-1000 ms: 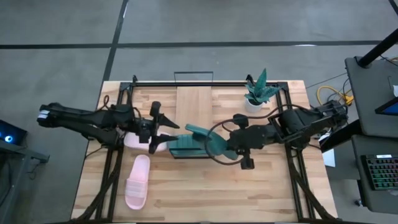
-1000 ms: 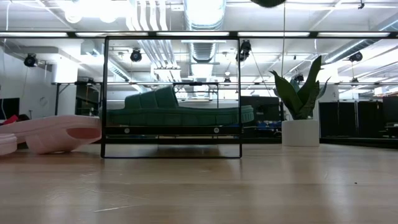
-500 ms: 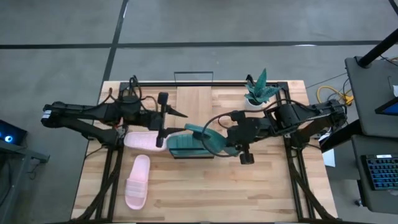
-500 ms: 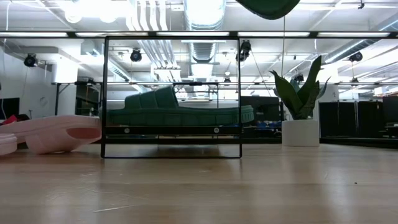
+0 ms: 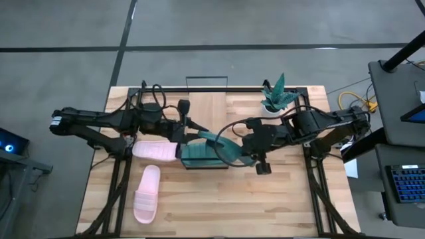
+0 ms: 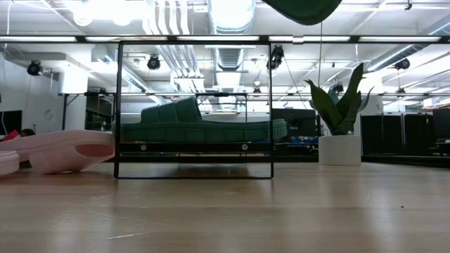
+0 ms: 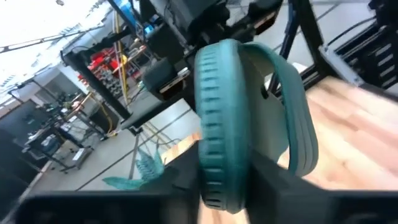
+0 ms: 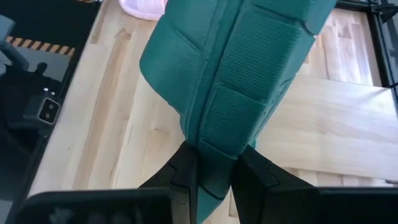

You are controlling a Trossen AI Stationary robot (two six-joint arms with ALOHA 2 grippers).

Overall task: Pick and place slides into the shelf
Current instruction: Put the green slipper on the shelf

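Teal slide [image 5: 222, 149] hangs clamped in the right end effector [image 5: 240, 157], above its mate [image 5: 194, 154] near the shelf [image 5: 207, 109]. We see the left end effector [image 5: 191, 126] alongside, apparently pinching the same slide. Two pink slides [image 5: 155, 150] lie on the tabletop [image 5: 285, 199].

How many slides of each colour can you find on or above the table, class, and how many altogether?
Pale pink slides: 2, one lying flat, one beside the shelf.
Dark teal slides: 2, one resting on the shelf board, one held up by the right gripper.
Total: 4 slides.
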